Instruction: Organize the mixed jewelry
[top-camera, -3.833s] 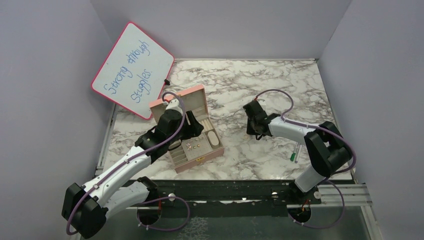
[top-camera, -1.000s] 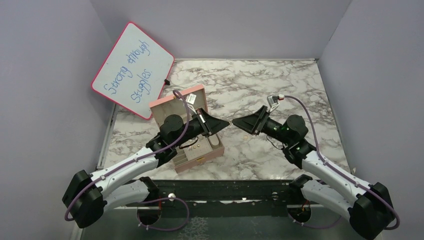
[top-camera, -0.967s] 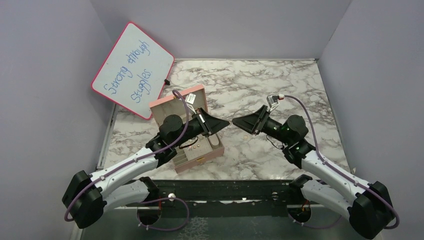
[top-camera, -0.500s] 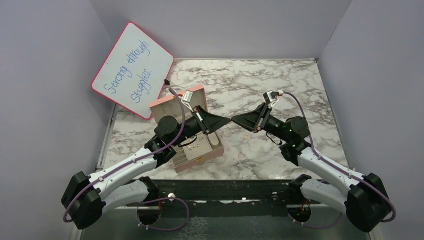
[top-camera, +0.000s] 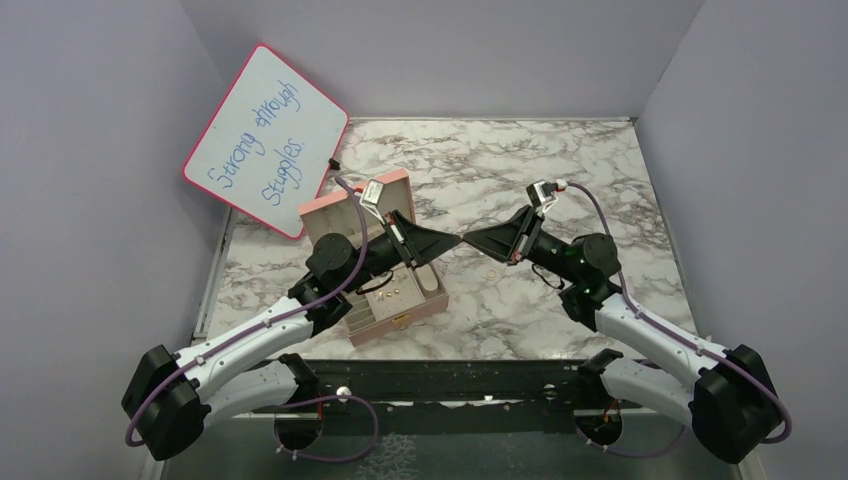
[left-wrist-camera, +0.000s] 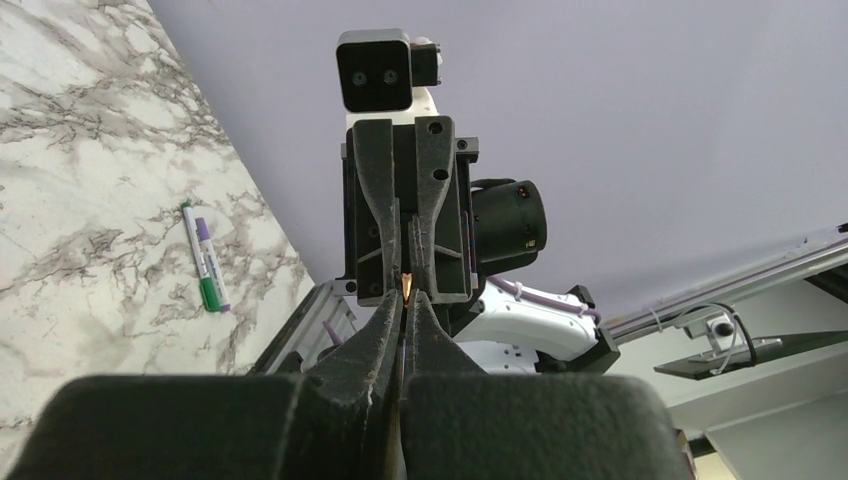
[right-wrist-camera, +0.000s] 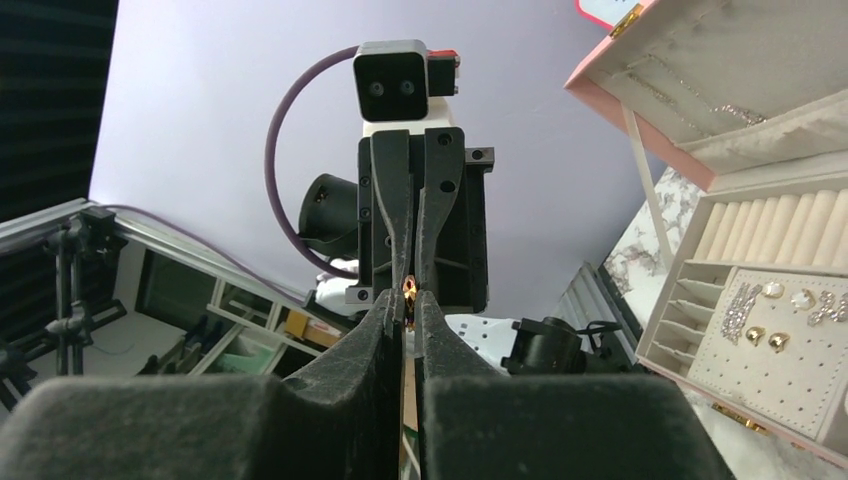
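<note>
So, box: the pink box (top-camera: 398, 322) sits on the left half of the table (top-camera: 560, 160), toward the near edge, with its lid standing open.
Lid pocket: a thin chain (right-wrist-camera: 690, 95) lies inside it.
Box tray: ring rolls (right-wrist-camera: 760, 225) fill the back row. The pegged panel in front carries sparkly studs and small gold pieces (right-wrist-camera: 770, 320). I cannot make out what is in the narrow slots beside it.
Held piece: a tiny gold piece (left-wrist-camera: 405, 288) is up in the air just right of the box, where my two sets of fingertips meet.
Left gripper (left-wrist-camera: 403, 305): my fingers are pressed together on the gold piece.
Right gripper (right-wrist-camera: 405, 300): my fingers are almost together, tips at the same piece. I cannot tell whether they grip it.
Loose item: a small gold ring (top-camera: 491, 271) lies on the marble near the table's middle, below my right gripper.
Pen (left-wrist-camera: 205, 260): green and white, lying near the table's right edge.
Right arm (top-camera: 640, 330): stretches over the near right part of the table and hides the pen from above.
Whiteboard (top-camera: 265, 140): leans at the far left corner, behind the box.
</note>
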